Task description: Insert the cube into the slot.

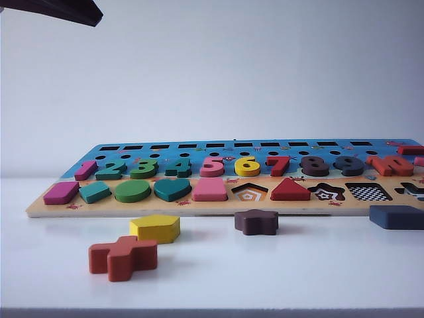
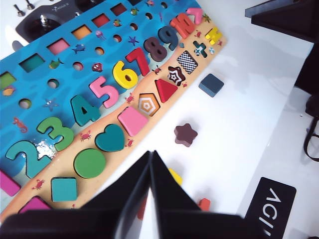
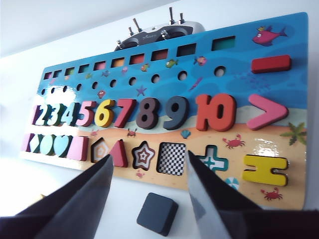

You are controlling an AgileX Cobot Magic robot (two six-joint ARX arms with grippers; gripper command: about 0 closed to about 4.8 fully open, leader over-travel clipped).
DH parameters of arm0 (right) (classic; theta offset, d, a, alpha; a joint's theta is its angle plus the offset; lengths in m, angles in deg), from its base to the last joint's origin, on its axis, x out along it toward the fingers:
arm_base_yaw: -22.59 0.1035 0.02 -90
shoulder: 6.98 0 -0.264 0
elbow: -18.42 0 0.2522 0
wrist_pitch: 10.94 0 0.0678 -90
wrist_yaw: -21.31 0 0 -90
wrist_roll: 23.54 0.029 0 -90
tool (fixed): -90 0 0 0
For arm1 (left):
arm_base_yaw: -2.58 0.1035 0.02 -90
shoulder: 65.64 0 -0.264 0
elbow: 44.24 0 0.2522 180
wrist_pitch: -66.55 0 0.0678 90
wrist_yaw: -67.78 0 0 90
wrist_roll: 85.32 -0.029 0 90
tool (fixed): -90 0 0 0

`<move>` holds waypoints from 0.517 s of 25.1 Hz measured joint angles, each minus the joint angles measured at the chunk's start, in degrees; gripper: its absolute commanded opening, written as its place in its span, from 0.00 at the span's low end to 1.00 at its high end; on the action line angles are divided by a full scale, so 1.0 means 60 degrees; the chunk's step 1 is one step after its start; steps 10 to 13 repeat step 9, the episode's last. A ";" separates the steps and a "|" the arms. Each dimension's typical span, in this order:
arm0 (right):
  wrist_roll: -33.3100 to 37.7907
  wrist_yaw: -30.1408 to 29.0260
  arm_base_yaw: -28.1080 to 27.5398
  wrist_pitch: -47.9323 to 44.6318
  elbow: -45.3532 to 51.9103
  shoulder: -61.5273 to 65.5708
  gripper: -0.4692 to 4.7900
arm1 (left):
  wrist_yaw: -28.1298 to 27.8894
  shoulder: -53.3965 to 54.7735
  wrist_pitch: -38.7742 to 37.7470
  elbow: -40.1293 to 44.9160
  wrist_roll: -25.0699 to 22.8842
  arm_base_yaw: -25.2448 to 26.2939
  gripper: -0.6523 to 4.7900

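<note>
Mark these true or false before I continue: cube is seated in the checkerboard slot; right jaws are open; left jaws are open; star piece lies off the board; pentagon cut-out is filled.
1. The cube is seated in the slot. False: it lies on the table in front of the board.
2. The right gripper has open jaws, holding nothing. True.
3. The left gripper has open jaws. False: they are shut together.
4. The star piece lies on the table. True.
5. The pentagon cut-out is filled. False: it is empty.

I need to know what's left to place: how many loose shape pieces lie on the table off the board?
4: the cube at the right, the brown star mid-front, the yellow pentagon and the red cross front left. Others may lie out of view.
</note>
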 measured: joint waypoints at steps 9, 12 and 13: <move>-0.0015 0.0874 -0.0590 -0.0998 0.1042 -0.0685 0.07 | -0.0127 -0.0386 0.0007 0.0000 -0.0022 0.1202 0.14; -0.0015 0.0874 -0.0590 -0.0998 0.1042 -0.0685 0.07 | -0.0127 -0.0386 0.0007 0.0000 -0.0022 0.1202 0.14; -0.0015 0.0874 -0.0590 -0.0998 0.1042 -0.0685 0.07 | -0.0127 -0.0386 0.0007 0.0000 -0.0022 0.1202 0.14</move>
